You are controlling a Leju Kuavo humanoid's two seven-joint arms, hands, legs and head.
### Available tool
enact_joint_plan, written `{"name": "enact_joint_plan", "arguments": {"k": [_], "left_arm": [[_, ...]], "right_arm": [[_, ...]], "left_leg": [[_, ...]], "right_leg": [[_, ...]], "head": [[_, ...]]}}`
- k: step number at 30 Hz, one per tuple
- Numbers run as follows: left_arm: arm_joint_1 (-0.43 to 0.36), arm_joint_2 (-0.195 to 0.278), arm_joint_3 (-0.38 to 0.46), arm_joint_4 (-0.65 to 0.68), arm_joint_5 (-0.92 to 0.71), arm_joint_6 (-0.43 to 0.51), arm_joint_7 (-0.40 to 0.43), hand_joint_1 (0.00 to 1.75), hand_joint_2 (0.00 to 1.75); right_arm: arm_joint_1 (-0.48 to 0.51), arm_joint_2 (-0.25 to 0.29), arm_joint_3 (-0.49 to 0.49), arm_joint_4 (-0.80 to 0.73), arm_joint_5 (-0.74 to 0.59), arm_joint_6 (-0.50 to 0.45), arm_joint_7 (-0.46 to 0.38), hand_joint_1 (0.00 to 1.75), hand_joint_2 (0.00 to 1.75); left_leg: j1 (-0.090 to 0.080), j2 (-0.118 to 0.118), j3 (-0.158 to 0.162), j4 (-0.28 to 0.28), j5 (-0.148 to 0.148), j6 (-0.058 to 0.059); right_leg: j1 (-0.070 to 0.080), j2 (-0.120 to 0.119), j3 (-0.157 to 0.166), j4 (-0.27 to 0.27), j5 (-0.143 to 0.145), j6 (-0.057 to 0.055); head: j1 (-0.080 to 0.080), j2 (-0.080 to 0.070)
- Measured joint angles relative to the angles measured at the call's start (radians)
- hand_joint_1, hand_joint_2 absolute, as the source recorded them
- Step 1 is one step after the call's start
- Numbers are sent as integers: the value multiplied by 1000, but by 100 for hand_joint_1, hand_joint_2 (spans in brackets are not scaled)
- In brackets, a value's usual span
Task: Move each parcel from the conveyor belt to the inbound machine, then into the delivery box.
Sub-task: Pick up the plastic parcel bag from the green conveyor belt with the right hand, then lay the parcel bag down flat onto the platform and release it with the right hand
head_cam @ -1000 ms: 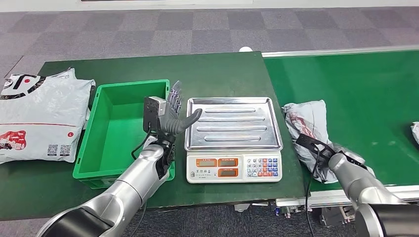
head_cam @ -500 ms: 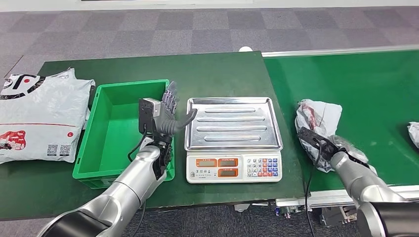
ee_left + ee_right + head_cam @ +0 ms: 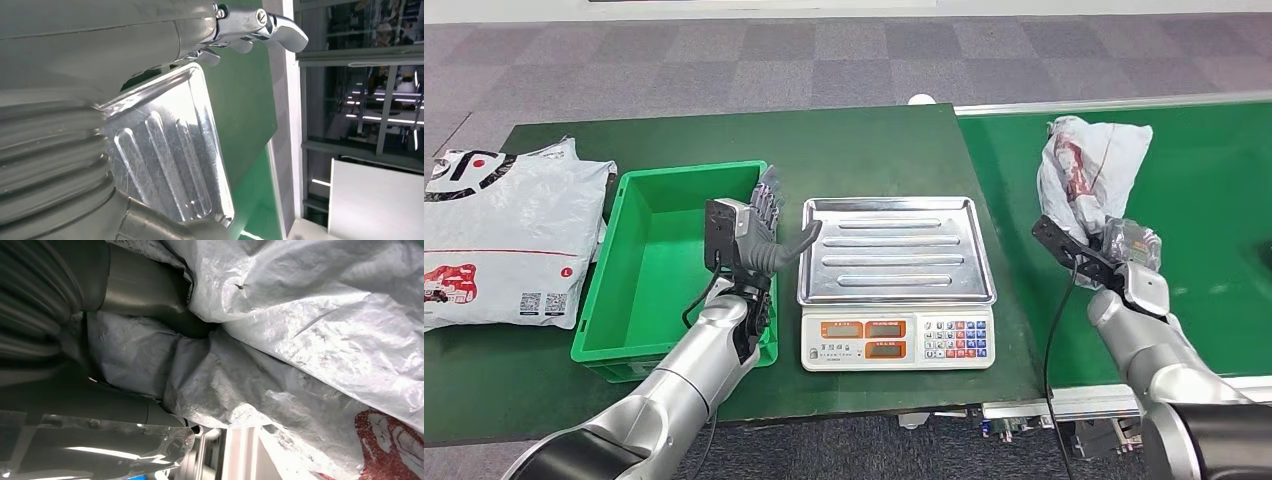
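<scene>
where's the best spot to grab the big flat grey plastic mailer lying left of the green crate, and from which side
Probably the grey plastic mailer's right-hand edge, next to the green plastic crate, coming down from above with the left hand. The bag lies flat and spread on the dark green table, so there is no raised fold to take hold of; that edge is the part nearest the left hand.

Hand (image 3: pixel 125 340) gripping crinkled parcel (image 3: pixel 310 340) (red print)

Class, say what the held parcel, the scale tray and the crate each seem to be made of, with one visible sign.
Parcel: probably thin plastic film, grey, crinkled, faintly shiny in the right hand.
Scale tray: likely stainless steel, bright and reflective, with pressed ridges.
Crate: looks like moulded hard plastic, uniform green, smooth walls, thick rim.
</scene>
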Motion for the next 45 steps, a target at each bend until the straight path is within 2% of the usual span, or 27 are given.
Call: {"name": "enact_joint_plan", "arguments": {"k": [2,5,8,12,17,23,27,35,41,45], "left_arm": [[-1,-6,7,0,-14,-3,3,0,175],[-4,-13,22,0,-34,-4,8,0,175],[-7,-18,32,1,-44,-4,9,0,175],[-10,-28,46,4,-53,-1,8,0,175],[-10,-38,48,6,-46,8,9,0,175],[-11,-40,48,6,-25,12,16,0,175],[-19,-43,42,7,23,29,27,0,175],[-43,-45,39,20,38,34,27,0,175],[-45,-42,39,22,34,30,16,0,175],[-41,-36,39,21,20,21,4,0,175]], "right_arm": [[19,7,-15,-48,15,-33,-18,175,175],[61,30,-58,-144,21,2,-86,175,175],[89,71,-86,-208,25,52,-149,175,175],[89,137,-92,-237,6,62,-210,175,175],[78,220,-93,-243,32,62,-204,175,175],[69,264,-93,-244,61,75,-191,175,175],[28,300,-93,-225,113,103,-172,175,175],[-77,316,-83,-134,86,150,-241,175,175],[-100,316,-61,-101,44,176,-297,175,175],[-95,315,-23,-100,-31,191,-355,175,175]], "left_leg": [[0,0,0,0,0,0],[0,0,0,0,0,0],[0,1,0,0,0,0],[1,2,0,0,0,-1],[1,2,0,0,1,-1],[1,1,0,0,1,-1],[1,3,0,0,1,-1],[1,1,0,0,2,-1],[1,2,-1,0,1,-1],[1,2,-1,0,1,-1]], "right_leg": [[0,0,0,0,0,0],[0,0,0,0,0,0],[0,1,-1,0,0,0],[1,1,-1,1,0,0],[1,1,-1,1,0,-1],[1,1,-1,1,0,-1],[0,3,-2,1,1,0],[1,1,-2,1,1,-1],[1,2,-2,1,1,-1],[1,2,-2,1,1,-1]], "head": [[0,0],[0,0],[0,0],[0,0],[0,0],[0,0],[0,0],[0,0],[0,0],[0,0]]}}
